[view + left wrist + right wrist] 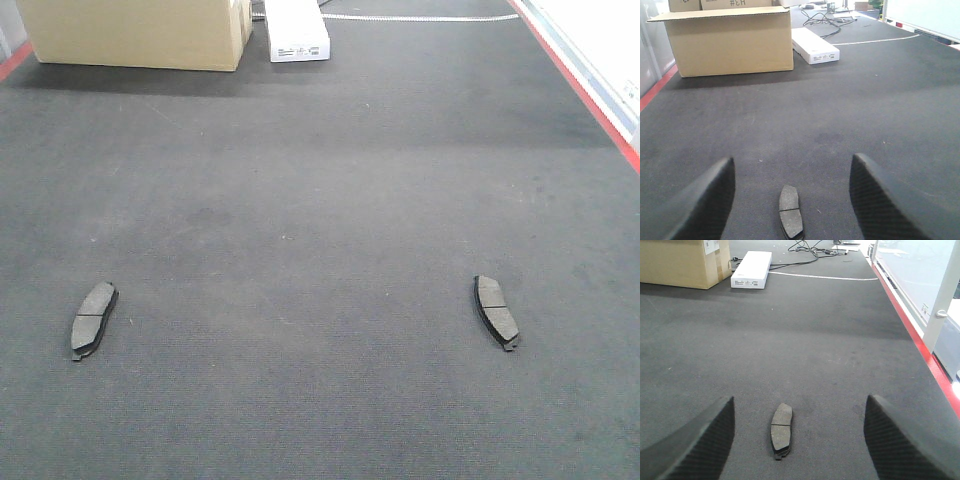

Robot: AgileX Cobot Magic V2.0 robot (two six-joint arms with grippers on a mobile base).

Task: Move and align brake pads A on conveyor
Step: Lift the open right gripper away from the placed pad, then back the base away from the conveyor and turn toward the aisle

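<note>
In the front view, the cardboard box (135, 35) and white box (297, 30) are cut by the top edge. Left fingers (700, 205) and right fingers (900, 440) are cropped below; the white box's label (742, 283) cannot be read.

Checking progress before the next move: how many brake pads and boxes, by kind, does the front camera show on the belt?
Brake pads: 2
Cardboard box: 1
White box: 1
Total: 4

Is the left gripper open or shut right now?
Open. The left gripper has its fingers spread wide, a brake pad lying untouched between them.
</note>
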